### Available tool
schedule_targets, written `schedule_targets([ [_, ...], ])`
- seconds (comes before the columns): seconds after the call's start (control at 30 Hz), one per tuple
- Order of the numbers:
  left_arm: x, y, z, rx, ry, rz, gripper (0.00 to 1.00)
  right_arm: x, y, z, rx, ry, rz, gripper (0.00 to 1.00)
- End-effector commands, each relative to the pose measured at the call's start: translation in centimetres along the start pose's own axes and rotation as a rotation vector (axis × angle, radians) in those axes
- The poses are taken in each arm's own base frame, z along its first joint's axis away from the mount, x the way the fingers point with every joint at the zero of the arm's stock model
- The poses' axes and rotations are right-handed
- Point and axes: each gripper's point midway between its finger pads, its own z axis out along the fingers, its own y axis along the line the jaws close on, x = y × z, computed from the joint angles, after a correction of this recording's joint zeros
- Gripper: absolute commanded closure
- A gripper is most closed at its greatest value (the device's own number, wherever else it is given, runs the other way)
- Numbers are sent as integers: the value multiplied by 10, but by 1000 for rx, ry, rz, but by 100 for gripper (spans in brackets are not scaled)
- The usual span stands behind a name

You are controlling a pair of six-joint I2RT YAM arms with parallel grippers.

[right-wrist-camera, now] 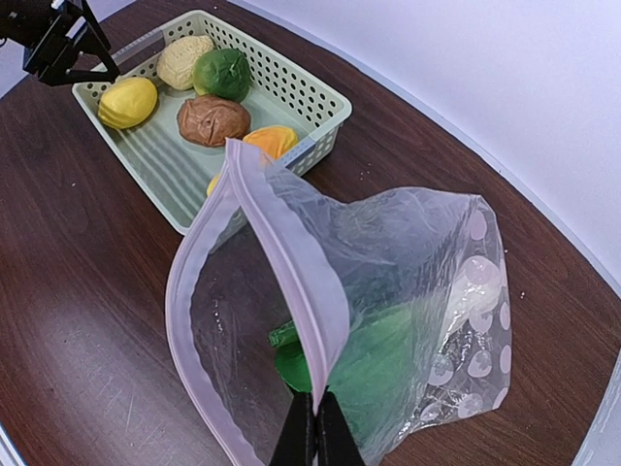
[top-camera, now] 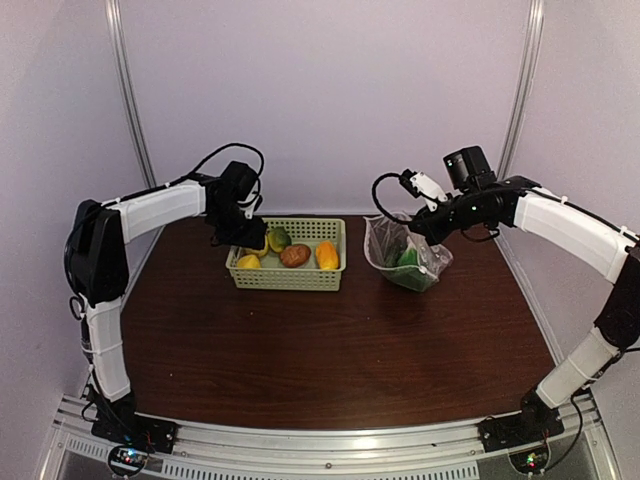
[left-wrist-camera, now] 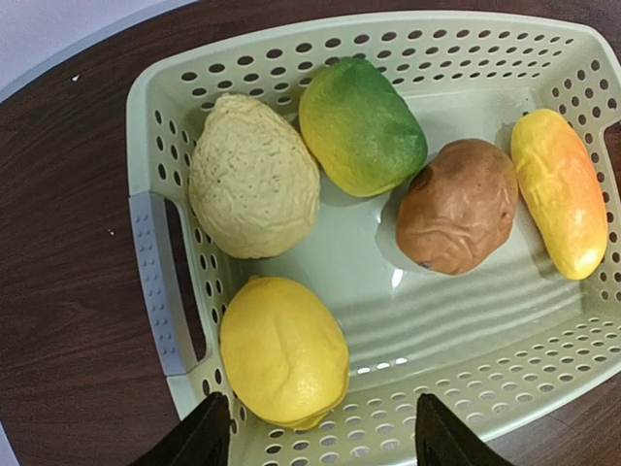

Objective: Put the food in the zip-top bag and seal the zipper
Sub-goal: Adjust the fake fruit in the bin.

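Right wrist view: right gripper (right-wrist-camera: pixel 316 435) is clamped on the open bag (right-wrist-camera: pixel 427 262) at its zipper (right-wrist-camera: pixel 291 254), at the bottom centre of the view, a green piece (right-wrist-camera: pixel 383 364) inside. Left gripper (left-wrist-camera: pixel 325 432), jaws apart, hovers over the basket (left-wrist-camera: pixel 155 262) of fruit (left-wrist-camera: pixel 283 349) at the far edge.

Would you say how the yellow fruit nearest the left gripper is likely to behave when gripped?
Probably rolls: the yellow fruit is rounded and lies loose on the basket floor. Its smooth, curved skin may slip when pinched.
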Motion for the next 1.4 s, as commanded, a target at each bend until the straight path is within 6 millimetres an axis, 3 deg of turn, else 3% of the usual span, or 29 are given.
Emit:
schedule_targets([
  [0.0, 8, 1, 12, -5, 49, -16, 32, -5, 0, -8, -5, -33, -4, 100],
  [0.27, 21, 20, 33, -123, 93, -27, 38, -5, 2, -8, -13, -33, -4, 100],
  [0.4, 27, 19, 45, -122, 118, -21, 48, -6, 3, -8, -24, -33, -2, 100],
  [0.6, 32, 13, 60, -100, 146, -18, 53, -4, 3, -7, -23, -28, -3, 100],
  [0.77, 20, -24, 60, 54, 113, 30, 60, -3, 3, -7, -24, -27, -2, 100],
  [0.87, 12, -67, 49, 224, 72, 98, 61, -3, 3, -5, -25, -24, -3, 100],
  [0.97, 2, -91, 30, 299, 15, 139, 58, -3, 3, -5, -26, -21, -3, 100],
  [1.17, -18, -68, 2, 180, -101, 97, 40, -1, 3, -6, -21, -22, -6, 100],
  [1.37, -9, -30, 6, -10, -78, 14, 30, -2, 4, -6, -26, -25, -9, 100],
])
